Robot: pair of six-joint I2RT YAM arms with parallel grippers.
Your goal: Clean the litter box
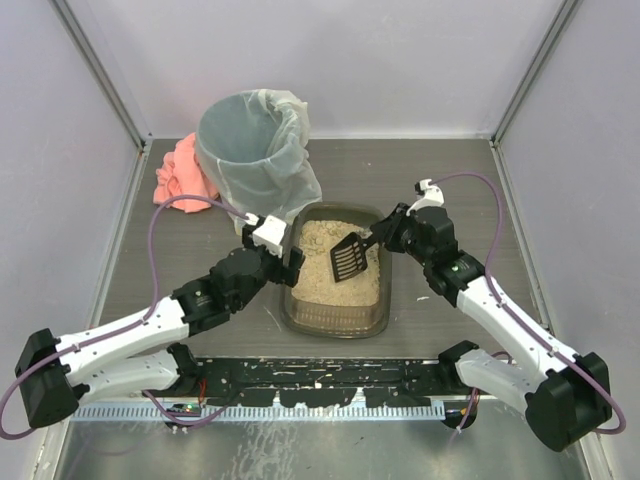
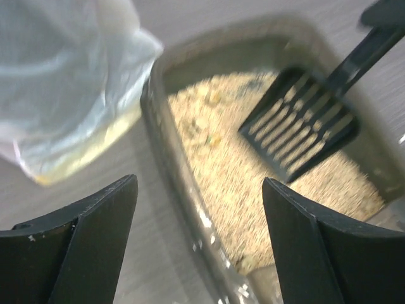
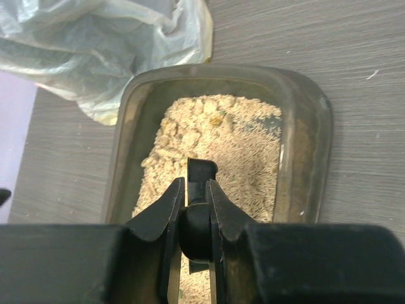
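Observation:
The litter box [image 1: 335,322] is a shallow dark tray of beige litter at the table's middle. In the left wrist view its rim [image 2: 156,111] runs down between my fingers, and the right wrist view shows its wall [image 3: 311,130]. My right gripper [image 1: 386,235] [image 3: 196,185] is shut on the handle of the black slotted scoop [image 1: 348,259] [image 2: 301,130] [image 3: 202,170], whose blade hangs just over the litter. My left gripper [image 1: 291,263] [image 2: 199,183] is open at the box's left rim, holding nothing.
A round grey bin [image 1: 250,140] with a clear plastic liner [image 2: 63,76] [image 3: 107,38] stands just behind and left of the box, the liner draping toward its corner. A pink cloth [image 1: 184,175] lies left of the bin. Walls close in the table on three sides.

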